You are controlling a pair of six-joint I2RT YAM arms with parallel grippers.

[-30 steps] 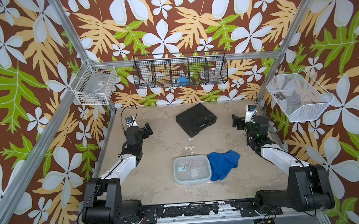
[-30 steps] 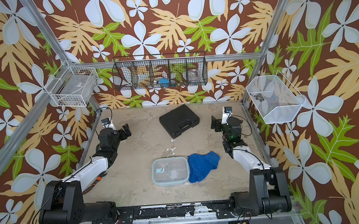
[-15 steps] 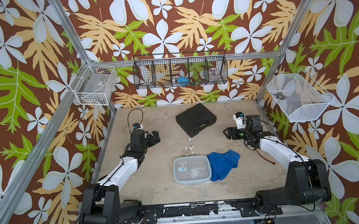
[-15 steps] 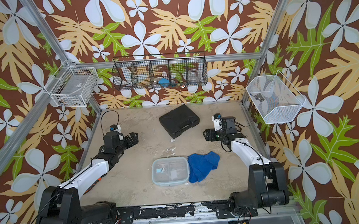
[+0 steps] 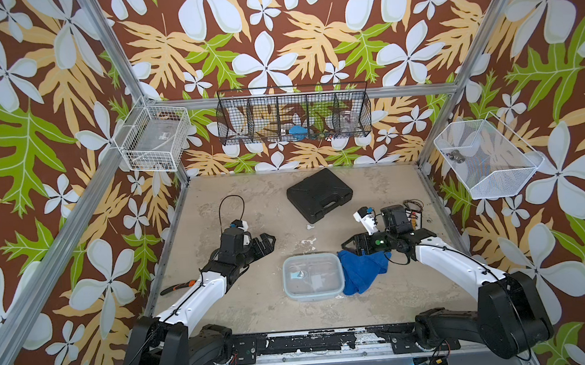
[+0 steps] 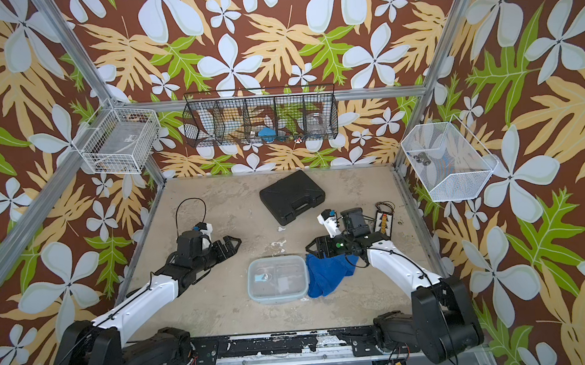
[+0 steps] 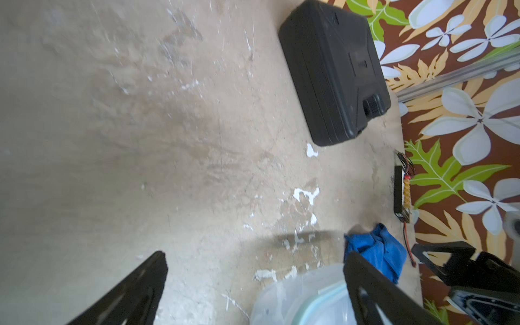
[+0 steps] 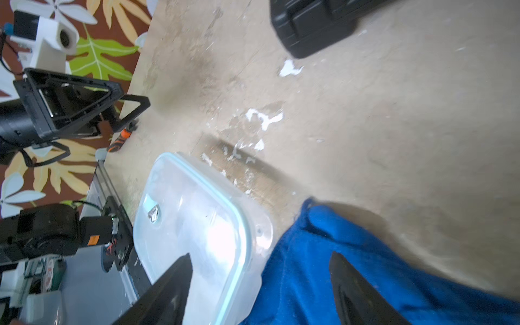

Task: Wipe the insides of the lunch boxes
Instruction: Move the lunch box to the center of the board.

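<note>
The lunch box (image 5: 313, 277) (image 6: 277, 278) is a clear rounded tub with its teal-rimmed lid on, sitting near the table's front centre. A crumpled blue cloth (image 5: 362, 270) (image 6: 327, 274) lies against its right side. My left gripper (image 5: 270, 243) (image 6: 237, 245) hovers open, left of and behind the box and apart from it. My right gripper (image 5: 346, 248) (image 6: 310, 249) is open over the cloth's far edge. In the left wrist view the gripper (image 7: 254, 254) holds nothing above the box corner (image 7: 304, 295). In the right wrist view the gripper (image 8: 260, 256) straddles the box (image 8: 197, 219) and cloth (image 8: 337, 267).
A black hard case (image 5: 320, 195) lies at the back centre. A small connector board with wires (image 5: 413, 213) sits by the right edge, and an orange-handled tool (image 5: 175, 288) by the left edge. A black wire basket (image 5: 293, 118) and white baskets (image 5: 152, 143) (image 5: 487, 162) hang on the walls.
Both arms have reached inward and lower, from the table's sides towards the lunch box. The right gripper now sits over the blue cloth. Box and cloth have not moved.
</note>
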